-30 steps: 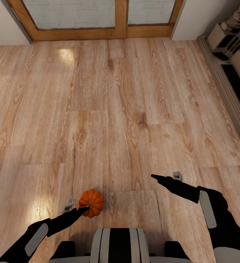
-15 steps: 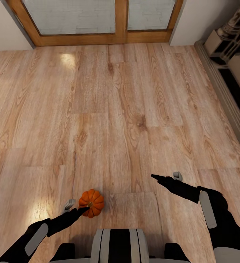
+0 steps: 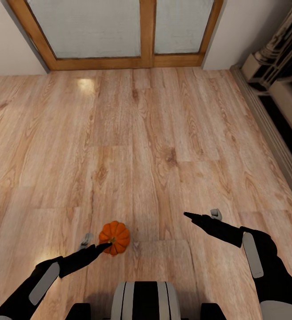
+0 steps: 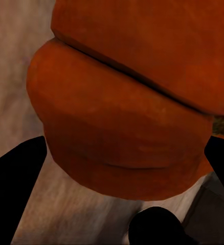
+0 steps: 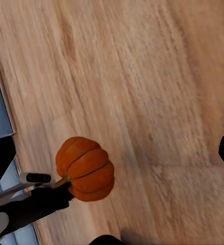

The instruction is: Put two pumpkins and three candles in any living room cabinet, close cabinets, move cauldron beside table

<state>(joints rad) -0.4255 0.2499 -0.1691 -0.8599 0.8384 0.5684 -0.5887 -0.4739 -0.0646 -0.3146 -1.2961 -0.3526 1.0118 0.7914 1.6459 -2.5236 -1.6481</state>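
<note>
Left hand (image 3: 102, 246) is clamping the pumpkin (image 3: 114, 237) at its stem end; probably light, stiff, slippery. Right hand (image 3: 200, 216) is hanging open, empty.

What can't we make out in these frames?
- Pumpkin, left wrist view: too close, edges cut off; stem not visible.
- Left gripper, head view: contact with the pumpkin hidden behind it.
- Right gripper, head view: finger gap not discernible.
- Furniture, head view: cut off at the right edge.

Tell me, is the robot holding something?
Yes. The left gripper holds a pumpkin at its stem end. The right gripper holds nothing.
</note>
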